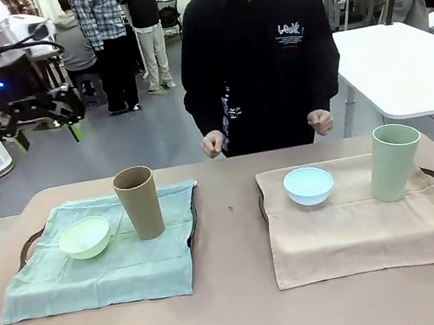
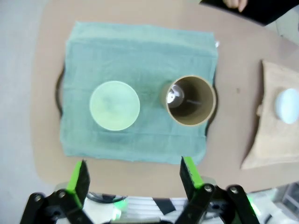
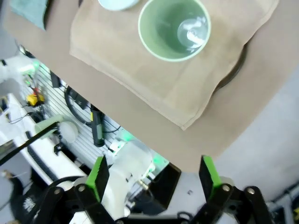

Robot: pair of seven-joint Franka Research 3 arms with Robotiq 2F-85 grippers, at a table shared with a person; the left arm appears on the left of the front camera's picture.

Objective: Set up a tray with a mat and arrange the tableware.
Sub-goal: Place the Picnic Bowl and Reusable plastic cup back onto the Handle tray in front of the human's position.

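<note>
Both grippers hang spread and empty: left gripper (image 2: 134, 176) above the pale green bowl (image 2: 114, 105) and tan cup (image 2: 190, 101) on the teal mat (image 2: 140, 51), right gripper (image 3: 154, 174) above the pale green cup (image 3: 174, 28), probably beside the blue bowl (image 3: 117, 4).

A person in a black top (image 1: 257, 55) stands behind the table (image 1: 241, 308); white table (image 1: 401, 65) beyond.

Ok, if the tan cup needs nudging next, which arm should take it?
Left, probably. The left hand hangs open above the teal mat where the tan cup stands; the right hand looks down on the beige mat.
</note>
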